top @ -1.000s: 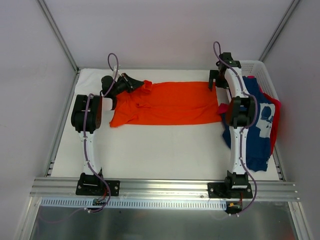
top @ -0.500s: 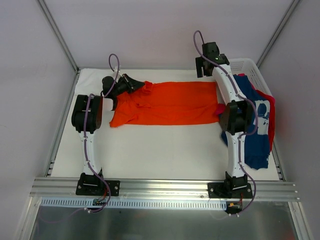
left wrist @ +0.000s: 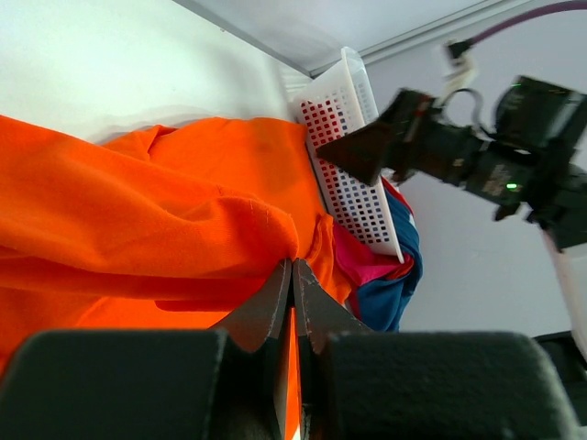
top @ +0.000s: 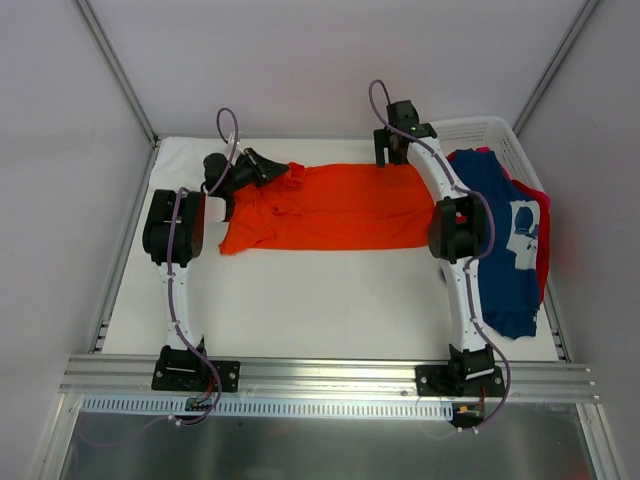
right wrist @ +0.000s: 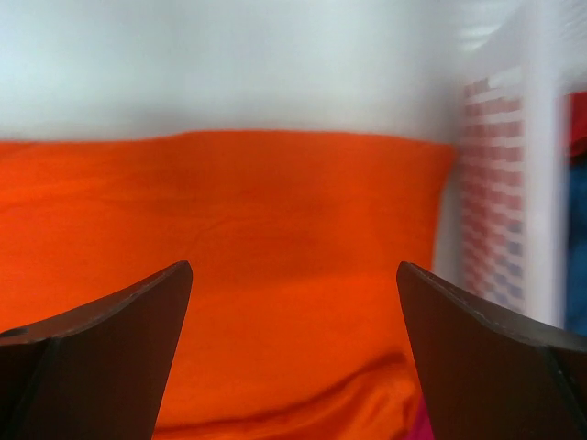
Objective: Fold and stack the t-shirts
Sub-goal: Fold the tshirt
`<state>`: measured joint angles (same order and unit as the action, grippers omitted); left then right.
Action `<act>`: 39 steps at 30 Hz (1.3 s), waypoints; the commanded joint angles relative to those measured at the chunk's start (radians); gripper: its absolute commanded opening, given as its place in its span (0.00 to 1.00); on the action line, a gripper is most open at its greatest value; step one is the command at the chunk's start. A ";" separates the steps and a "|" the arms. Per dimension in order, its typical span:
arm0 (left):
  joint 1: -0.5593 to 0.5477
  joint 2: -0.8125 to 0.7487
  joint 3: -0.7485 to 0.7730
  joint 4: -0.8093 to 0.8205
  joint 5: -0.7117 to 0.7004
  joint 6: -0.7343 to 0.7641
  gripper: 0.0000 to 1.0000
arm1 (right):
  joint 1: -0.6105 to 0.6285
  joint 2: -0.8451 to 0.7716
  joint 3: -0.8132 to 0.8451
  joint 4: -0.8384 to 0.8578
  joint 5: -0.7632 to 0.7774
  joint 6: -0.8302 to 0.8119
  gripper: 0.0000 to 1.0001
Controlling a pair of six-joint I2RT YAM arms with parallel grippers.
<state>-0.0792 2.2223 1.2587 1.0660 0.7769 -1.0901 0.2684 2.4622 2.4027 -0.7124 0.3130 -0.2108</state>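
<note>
An orange t-shirt (top: 335,208) lies spread across the far part of the white table (top: 300,300). My left gripper (top: 272,168) is shut on its far left edge; in the left wrist view the jaws pinch a fold of the orange t-shirt (left wrist: 138,220). My right gripper (top: 392,150) hangs open over the shirt's far right corner, and the orange t-shirt (right wrist: 275,238) fills the space between its fingers without touching them. A navy t-shirt (top: 505,240) with white print and a pink-red t-shirt (top: 545,230) spill out of the basket at the right.
A white lattice basket (top: 490,135) stands at the back right, also seen as the basket (left wrist: 353,156) from the left wrist and the basket (right wrist: 500,183) from the right. Grey walls with metal struts close in the table.
The right arm has swung left from beside the basket to over the orange shirt's far right corner, jaws still open. The navy shirt has shifted a little. The left arm has not moved.
</note>
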 commanded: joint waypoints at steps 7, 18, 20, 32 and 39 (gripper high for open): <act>-0.007 -0.049 -0.016 0.037 0.024 0.027 0.00 | -0.122 0.044 0.018 -0.025 -0.117 0.169 1.00; -0.007 -0.047 -0.018 0.009 0.038 0.047 0.00 | -0.265 0.038 0.007 -0.048 -0.167 0.252 0.99; -0.007 -0.046 -0.009 0.008 0.041 0.042 0.00 | -0.264 0.040 0.003 -0.048 -0.169 0.254 0.99; -0.007 -0.058 -0.018 -0.020 0.038 0.062 0.00 | -0.290 0.084 0.026 -0.042 -0.357 0.304 0.99; -0.007 -0.044 -0.001 -0.024 0.038 0.059 0.00 | -0.314 0.123 0.062 -0.065 -0.422 0.347 0.99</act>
<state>-0.0792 2.2223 1.2369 1.0065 0.7849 -1.0573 0.0189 2.5504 2.4325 -0.7303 -0.1173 0.0906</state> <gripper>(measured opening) 0.007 0.993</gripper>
